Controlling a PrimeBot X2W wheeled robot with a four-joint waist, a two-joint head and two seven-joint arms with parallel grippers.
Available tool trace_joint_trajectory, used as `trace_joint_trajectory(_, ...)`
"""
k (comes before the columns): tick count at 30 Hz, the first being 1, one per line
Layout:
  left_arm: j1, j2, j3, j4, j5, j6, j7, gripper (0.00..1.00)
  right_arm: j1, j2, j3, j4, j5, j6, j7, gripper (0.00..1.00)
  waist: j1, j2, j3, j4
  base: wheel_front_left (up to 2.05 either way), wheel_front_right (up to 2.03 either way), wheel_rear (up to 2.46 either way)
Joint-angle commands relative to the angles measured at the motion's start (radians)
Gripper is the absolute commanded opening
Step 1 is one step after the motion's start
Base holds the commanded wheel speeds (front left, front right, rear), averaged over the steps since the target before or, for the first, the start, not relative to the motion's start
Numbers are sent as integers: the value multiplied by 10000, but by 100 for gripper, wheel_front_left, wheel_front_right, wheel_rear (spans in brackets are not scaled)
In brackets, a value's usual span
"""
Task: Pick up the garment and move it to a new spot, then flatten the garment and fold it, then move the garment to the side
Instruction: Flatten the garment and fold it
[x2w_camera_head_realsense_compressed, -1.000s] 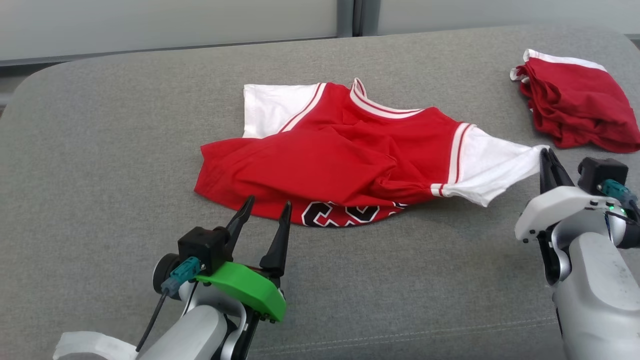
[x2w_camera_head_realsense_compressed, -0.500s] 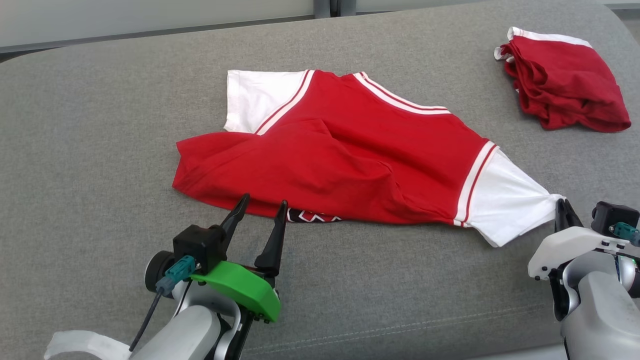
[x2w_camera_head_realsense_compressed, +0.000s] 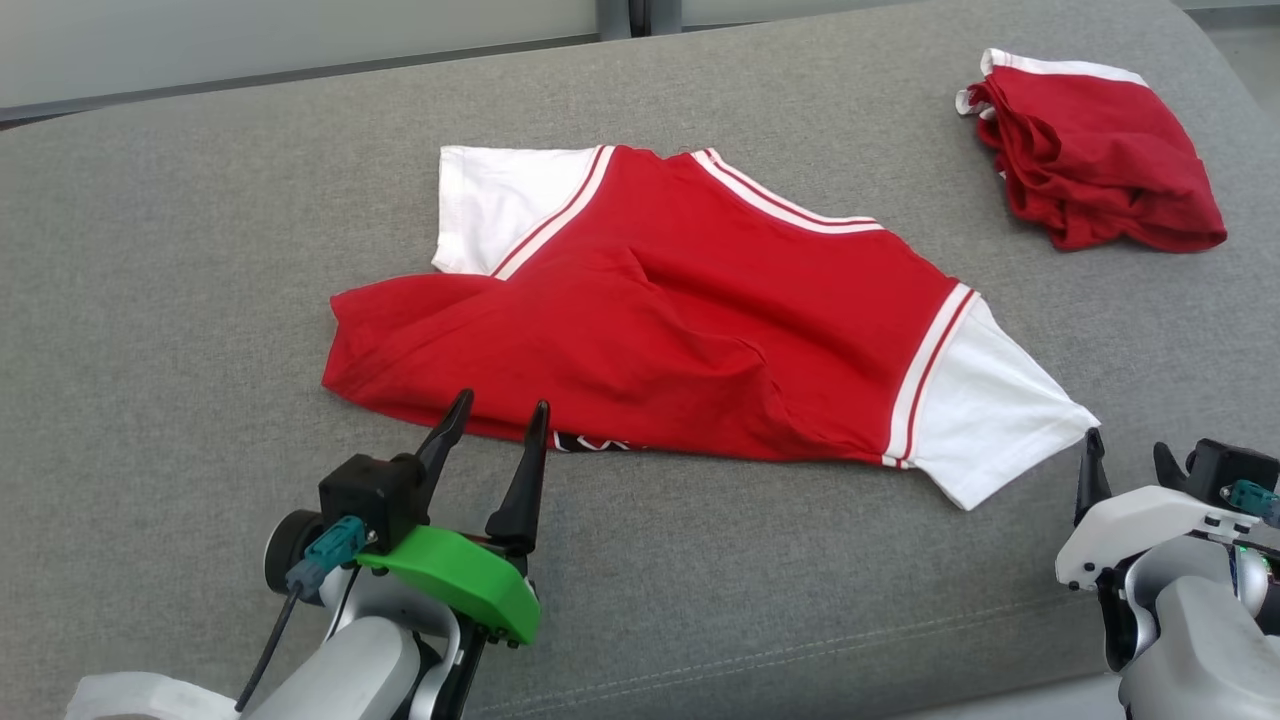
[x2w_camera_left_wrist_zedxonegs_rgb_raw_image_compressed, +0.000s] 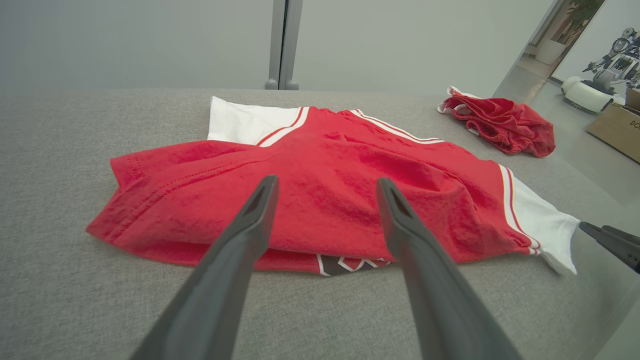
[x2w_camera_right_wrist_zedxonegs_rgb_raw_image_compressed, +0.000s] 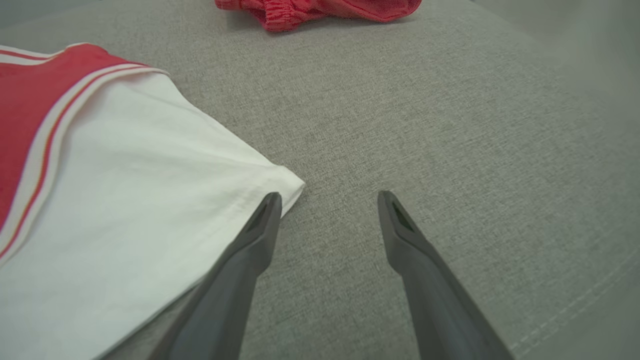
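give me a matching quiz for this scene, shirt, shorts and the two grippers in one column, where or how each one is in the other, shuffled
Column one
1. shirt
2. shorts
3. left gripper
4. right gripper

Column two
a. bunched up at the far right of the grey surface
b. open, beside the tip of the white sleeve
c. spread across the middle, partly doubled over
d. open, at the shirt's near red edge

Pairs: 1-c, 2-a, 3-d, 4-b
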Motion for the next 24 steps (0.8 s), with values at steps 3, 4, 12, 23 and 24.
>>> trace_joint_trajectory(3, 131, 124, 90, -117, -45, 68, -35, 100, 272, -1, 117, -538, 417, -15, -49, 100, 0, -1, -71, -187, 0, 0, 0)
trace_joint_trajectory(4, 103, 148, 108, -128, -58, 89, -11, 100, 328, -21, 184, -720, 548, -15, -46, 100, 0, -1, -88, -234, 0, 0, 0)
trace_joint_trajectory(12, -1021, 57, 142, 384, -72, -27, 649, 100, 821, -65, 1114, -2758, 1182, -15, -49, 100, 0, -1, -68, -797, 0, 0, 0)
trace_joint_trajectory(23, -3420, -697, -75, 2955, -31, -581, 1787, 100, 1319, 235, 1796, -4717, 1515, -15, 345, 100, 0, -1, 712, -1712, 0, 0, 0)
trace_joint_trajectory(24, -3648, -744, -119, 3227, 1, -632, 1912, 100, 1329, 265, 1852, -4824, 1544, -15, 370, 100, 0, -1, 794, -1804, 0, 0, 0)
